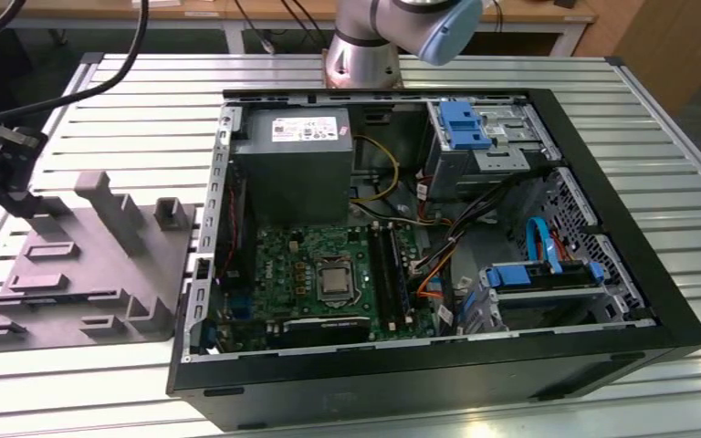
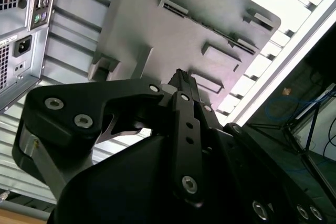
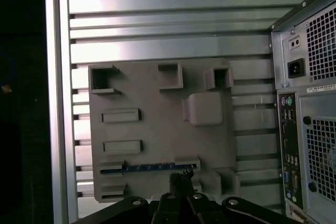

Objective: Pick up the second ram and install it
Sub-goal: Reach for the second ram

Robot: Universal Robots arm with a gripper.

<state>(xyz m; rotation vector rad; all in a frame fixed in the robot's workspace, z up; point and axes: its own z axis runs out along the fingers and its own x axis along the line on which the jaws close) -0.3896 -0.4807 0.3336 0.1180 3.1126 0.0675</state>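
Slatted metal table [image 1: 107,100], everything sits on it. In the first wrist view the gripper [image 3: 181,176] hangs over the grey fixture [image 3: 157,108], jaws pressed together into one narrow tip. The second wrist view agrees: fingers meet at the tip, fixture beneath. The ram [image 3: 149,167] is not lifted. It lies as a thin blue strip in the fixture's long slot, along the edge closest to the gripper. The tip is right over the ram's end on the case side; they don't touch. The case [image 3: 304,103] stands just beside the fixture, rear panel to the wrist cameras. In the exterior view the fixture is on the exterior view's left of the open case. Inside: green motherboard [image 1: 314,265], then grey PSU [image 1: 292,146] further back. The arm base [image 1: 363,55] is mounted behind the case.
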